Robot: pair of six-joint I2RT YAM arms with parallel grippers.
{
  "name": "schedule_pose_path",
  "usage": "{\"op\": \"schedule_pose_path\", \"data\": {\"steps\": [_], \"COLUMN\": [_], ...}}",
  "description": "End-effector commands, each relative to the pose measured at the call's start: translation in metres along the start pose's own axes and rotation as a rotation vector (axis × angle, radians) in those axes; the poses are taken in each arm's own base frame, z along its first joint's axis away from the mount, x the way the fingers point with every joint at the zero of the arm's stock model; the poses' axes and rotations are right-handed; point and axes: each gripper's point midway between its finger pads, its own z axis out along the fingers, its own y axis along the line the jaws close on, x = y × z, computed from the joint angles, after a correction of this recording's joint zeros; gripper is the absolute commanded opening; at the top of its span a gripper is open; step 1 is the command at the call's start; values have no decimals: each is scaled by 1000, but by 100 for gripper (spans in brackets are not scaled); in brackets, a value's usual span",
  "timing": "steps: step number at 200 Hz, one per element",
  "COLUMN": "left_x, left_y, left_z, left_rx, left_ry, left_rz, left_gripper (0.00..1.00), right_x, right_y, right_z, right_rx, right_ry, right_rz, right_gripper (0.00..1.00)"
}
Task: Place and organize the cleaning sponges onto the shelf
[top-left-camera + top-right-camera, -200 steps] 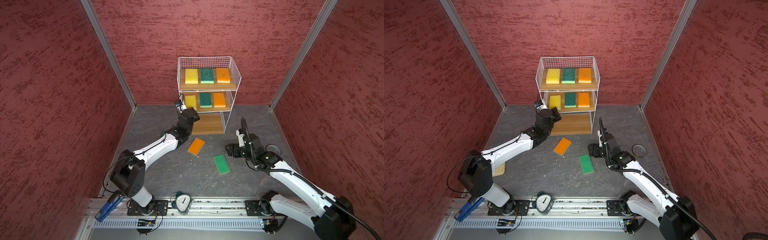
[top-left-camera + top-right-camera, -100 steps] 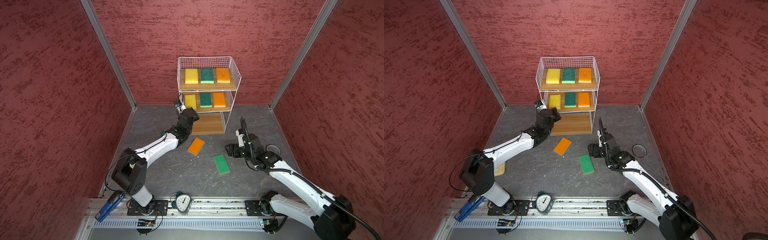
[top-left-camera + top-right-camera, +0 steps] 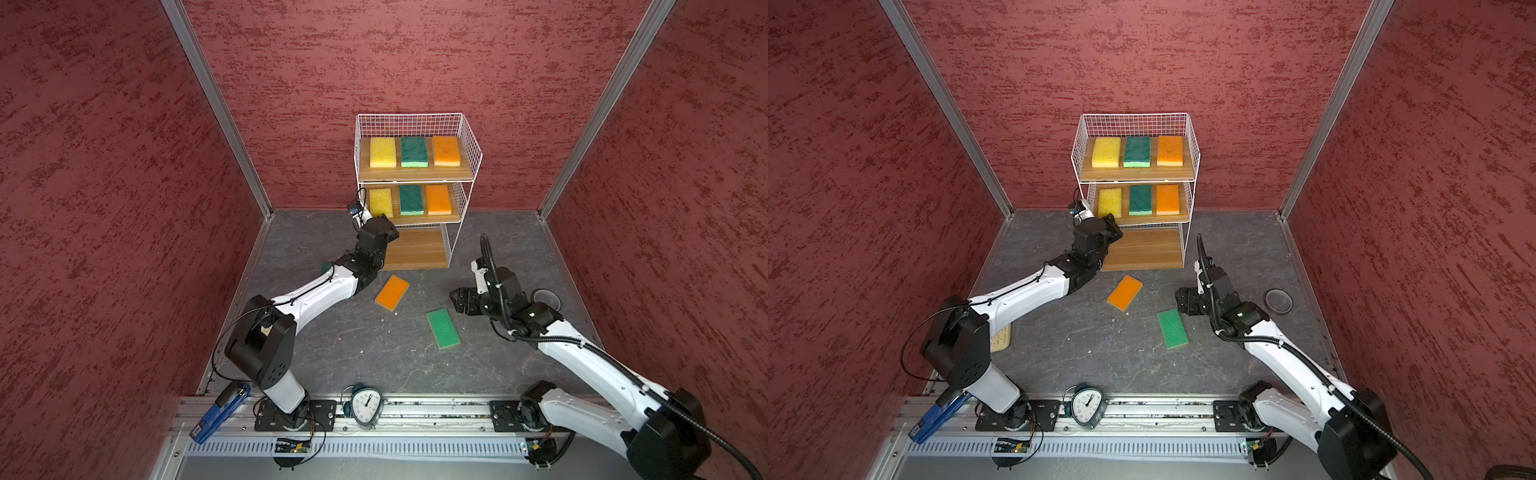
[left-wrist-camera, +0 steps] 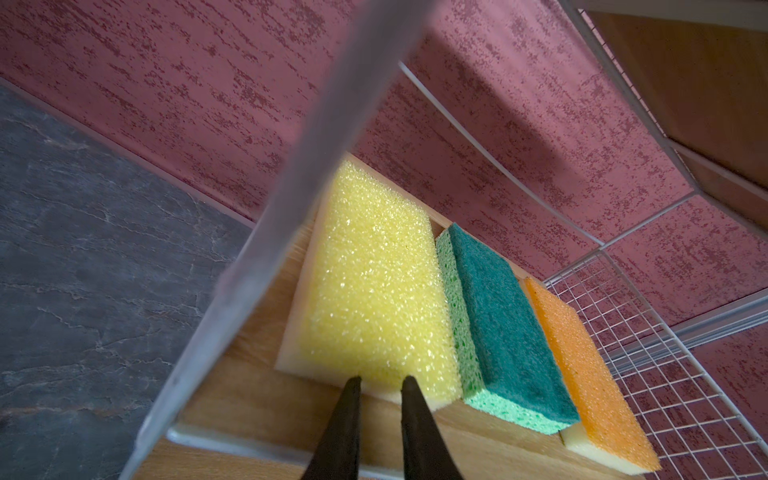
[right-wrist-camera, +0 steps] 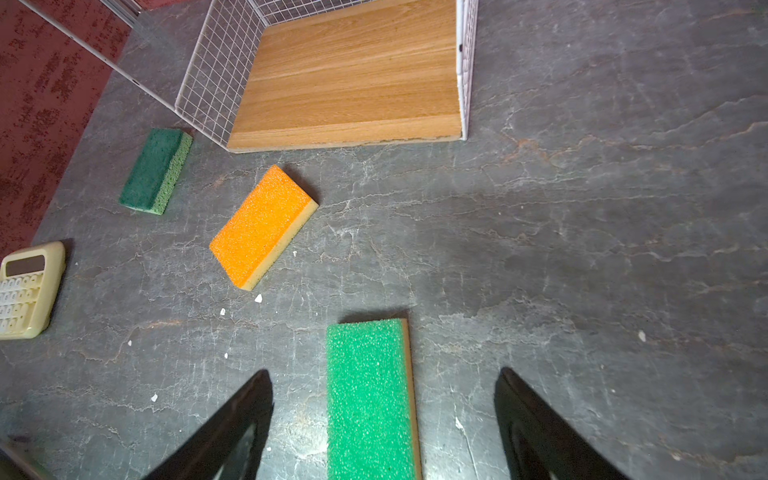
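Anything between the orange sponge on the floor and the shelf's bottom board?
Nothing. Only bare grey floor separates the orange sponge from the shelf's bottom board. The right wrist view shows it plainly, and both top views agree.

3 dark red, mottled walls [image 3: 415, 62] enclose a grey, stone-veined floor [image 3: 353, 345]. Aluminium posts [image 3: 217, 108] line the 2 far corners. An aluminium rail [image 3: 436, 411] runs along the near edge. Light is even, shadows soft.

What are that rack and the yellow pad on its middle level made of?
The shelf: thin white wire grid, probably coated metal, with matte boards showing wood grain, possibly laminate. The middle-tier yellow sponge: coarse open-pored foam on a paler, smoother layer.
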Motion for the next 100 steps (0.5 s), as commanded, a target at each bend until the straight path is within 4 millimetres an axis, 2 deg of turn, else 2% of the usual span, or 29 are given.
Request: {"op": "schedule_pose_path", "data": {"steps": [1, 100], "left_x": [5, 9], "left_y": [13, 19], "left_z": [7, 14], "left_rx": [-53, -55], "left_ry": [2, 23], "left_rz": [-5, -19], "left_gripper": [21, 21], "right_x": [-6, -9], "right_y": [2, 6], "right_z": [1, 6], "right_rx": [-7, -16], "right_ry": [-23, -15], "right_rz": [-12, -10], "right_gripper": [85, 85]}}
